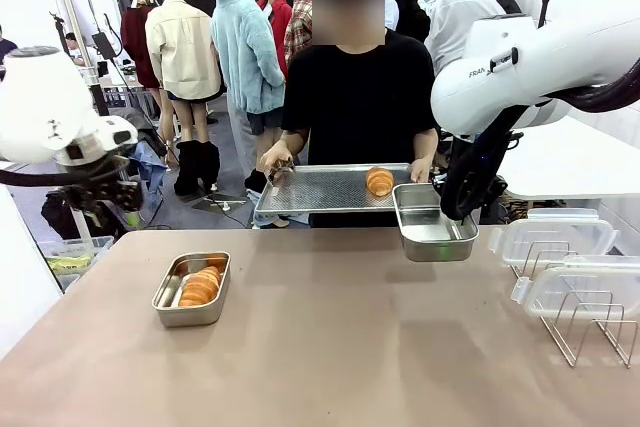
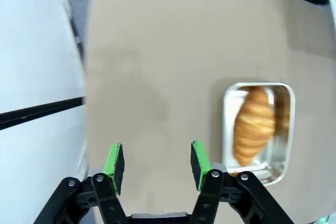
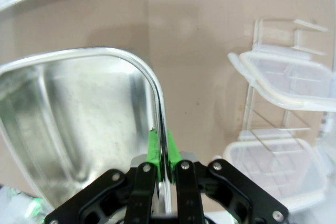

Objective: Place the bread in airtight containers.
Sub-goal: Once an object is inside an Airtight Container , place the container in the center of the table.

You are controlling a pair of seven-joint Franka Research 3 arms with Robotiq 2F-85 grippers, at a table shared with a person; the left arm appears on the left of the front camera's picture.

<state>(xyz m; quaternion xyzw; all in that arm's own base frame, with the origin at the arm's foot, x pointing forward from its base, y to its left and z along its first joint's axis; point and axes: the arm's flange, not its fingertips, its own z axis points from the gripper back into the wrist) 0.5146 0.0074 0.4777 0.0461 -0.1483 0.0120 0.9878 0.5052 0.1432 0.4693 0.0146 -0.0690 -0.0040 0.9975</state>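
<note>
The left gripper (image 2: 156, 163) hangs wide open and empty over the table (image 1: 330, 347), with the filled tin (image 2: 289, 129) and its roll (image 2: 254, 126) just beside it. The person holds a tray (image 1: 320, 192) bearing a second roll (image 1: 379, 181). The right gripper (image 3: 161, 148) pinches the wall of the empty tin (image 3: 63, 129), close by that tray.

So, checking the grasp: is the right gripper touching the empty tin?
Touching. In the right wrist view the right gripper is shut on the empty tin, its side wall pinched between the green pads.
</note>
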